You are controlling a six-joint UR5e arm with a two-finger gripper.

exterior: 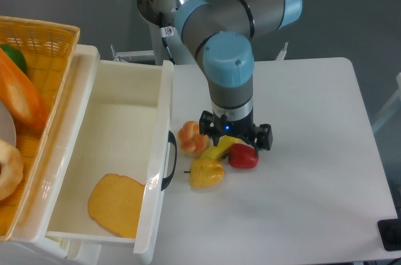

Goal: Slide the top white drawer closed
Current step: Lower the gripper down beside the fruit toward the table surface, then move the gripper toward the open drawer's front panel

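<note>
The top white drawer stands pulled out on the left, its front panel and black curved handle facing the table. A flat orange-yellow piece lies inside it. My gripper hangs open over the toy food to the right of the drawer front, its fingers straddling the yellow banana. About a hand's width separates it from the handle. Nothing is held.
A bread roll, a red pepper and a yellow pepper lie clustered just right of the handle. A yellow wicker basket with food sits on the far left. A dark object lies at the table's right front corner.
</note>
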